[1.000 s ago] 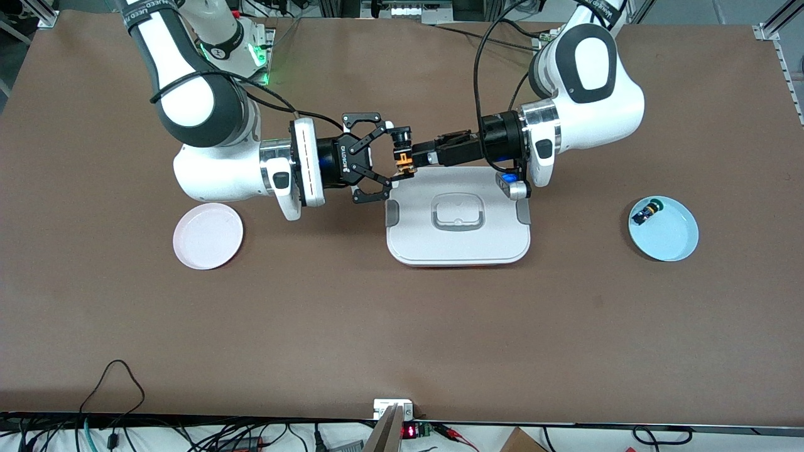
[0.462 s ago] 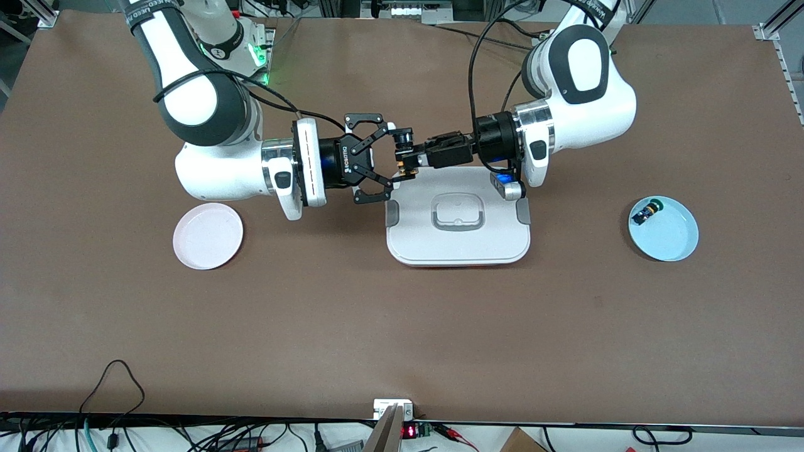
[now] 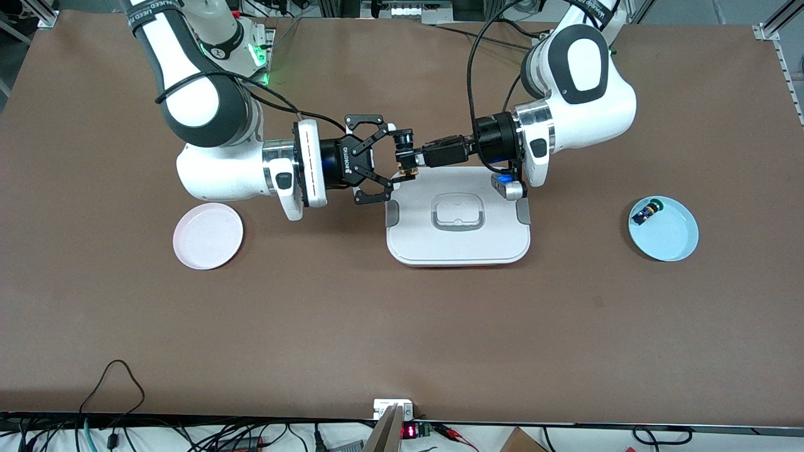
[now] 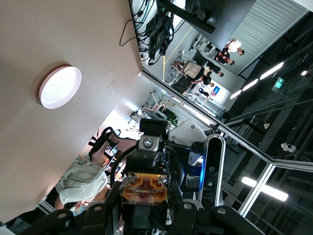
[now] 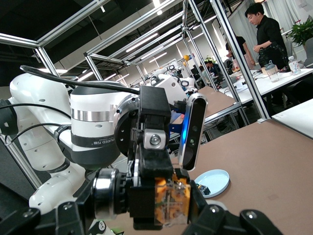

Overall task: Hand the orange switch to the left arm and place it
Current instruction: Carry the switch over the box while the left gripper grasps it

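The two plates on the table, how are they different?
The pink plate sits toward the right arm's end of the table; the blue plate sits toward the left arm's end. The pink plate has nothing on it, while the blue plate holds a small blue-and-green component near its rim. Both are round, similar in size, and flat on the brown table, each about as near the front camera.

two plates and a small part on the brown table point(image 3: 402, 326)

a pale pink plate point(image 3: 208, 235) toward the right arm's end, bare on top; a light blue plate point(image 3: 669, 235) toward the left arm's end, well apart from the pink one, holding a small blue-and-green component point(image 3: 647, 212) close to its rim. black cables point(image 3: 113, 389) trailing along the table edge nearest the front camera.
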{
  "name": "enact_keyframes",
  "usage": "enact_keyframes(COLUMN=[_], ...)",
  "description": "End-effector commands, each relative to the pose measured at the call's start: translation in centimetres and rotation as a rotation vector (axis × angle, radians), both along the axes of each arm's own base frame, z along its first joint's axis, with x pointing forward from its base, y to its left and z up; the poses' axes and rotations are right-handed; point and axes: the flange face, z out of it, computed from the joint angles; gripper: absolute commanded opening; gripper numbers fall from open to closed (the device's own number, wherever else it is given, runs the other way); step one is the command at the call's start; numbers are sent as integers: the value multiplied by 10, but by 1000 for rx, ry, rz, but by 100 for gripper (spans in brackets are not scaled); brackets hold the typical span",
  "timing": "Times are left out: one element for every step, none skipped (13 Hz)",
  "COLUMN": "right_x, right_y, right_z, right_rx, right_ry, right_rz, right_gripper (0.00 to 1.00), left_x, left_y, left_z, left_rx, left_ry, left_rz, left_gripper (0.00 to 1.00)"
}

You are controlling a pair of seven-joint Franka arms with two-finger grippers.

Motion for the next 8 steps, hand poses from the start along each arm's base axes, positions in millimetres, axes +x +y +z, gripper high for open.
enact_keyframes(right_x=[-2, -2, -2, -1, 0, 2, 2, 5], right_y=[1, 1, 1, 0, -1, -2, -4, -9], right_z=[14, 13, 13, 13, 14, 19, 26, 31], right_rx=[14, 13, 13, 10, 9, 6, 5, 13], right_ry=[16, 27, 29, 28, 28, 29, 46, 55], right_rz=[-23, -25, -28, -34, -44, -59, -67, -80], right_gripper=[99, 100, 100, 100, 100, 100, 100, 100], left_x=[3, 4, 4, 4, 6, 6, 8, 15], left_y=[10, 15, 20, 28, 41, 60, 76, 104], left_z=[-3, -3, 1, -1, -5, -13, -19, -25], left_rx=[5, 9, 10, 9, 15, 58, 104, 162], left_ry=[-21, -21, -28, -24, -26, -36, -54, -74], left_rz=[17, 25, 32, 31, 15, -13, -59, -122], left_gripper=[0, 0, 0, 0, 0, 0, 0, 0])
